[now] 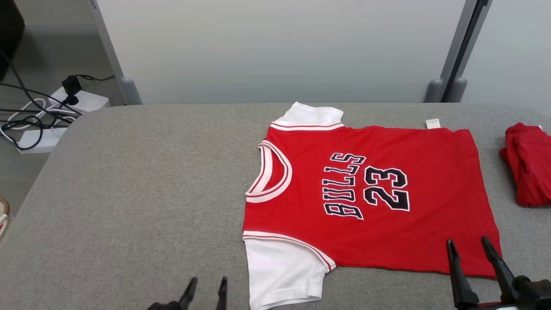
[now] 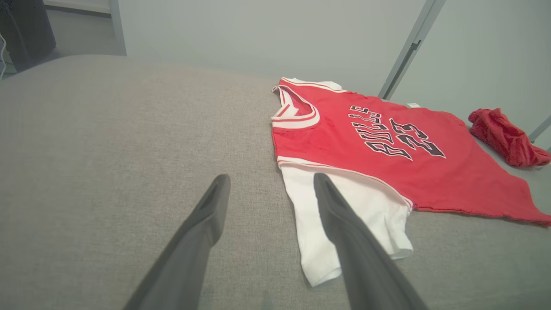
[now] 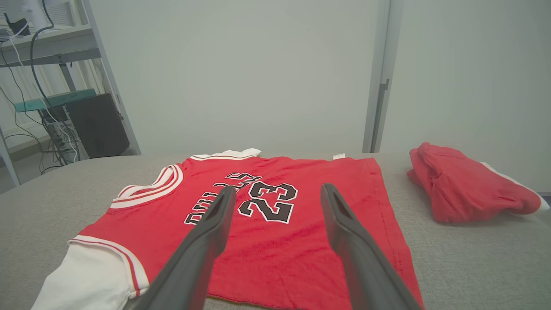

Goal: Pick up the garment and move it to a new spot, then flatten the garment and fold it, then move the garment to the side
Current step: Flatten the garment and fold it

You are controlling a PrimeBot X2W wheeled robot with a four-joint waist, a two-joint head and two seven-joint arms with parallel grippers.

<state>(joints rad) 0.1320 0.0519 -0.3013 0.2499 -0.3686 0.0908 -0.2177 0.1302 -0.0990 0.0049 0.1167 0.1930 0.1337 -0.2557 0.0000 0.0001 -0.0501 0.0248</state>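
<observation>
The garment (image 1: 366, 193) is a red jersey with white sleeves and "BULLS 23" in dark print. It lies spread flat on the grey table (image 1: 129, 193), collar to the left and hem to the right. My left gripper (image 1: 207, 282) is open at the bottom edge, just left of the near white sleeve (image 1: 280, 271), holding nothing. In the left wrist view that gripper (image 2: 270, 183) points at the sleeve (image 2: 344, 215). My right gripper (image 1: 469, 242) is open over the jersey's near hem corner. The right wrist view has it (image 3: 277, 193) above the printed front (image 3: 267, 202), empty.
A second red garment (image 1: 527, 163), bunched up, lies at the table's right edge, also seen as a red heap (image 3: 465, 185). A power strip with cables (image 1: 64, 107) sits on the floor beyond the far left corner. A pale wall stands behind the table.
</observation>
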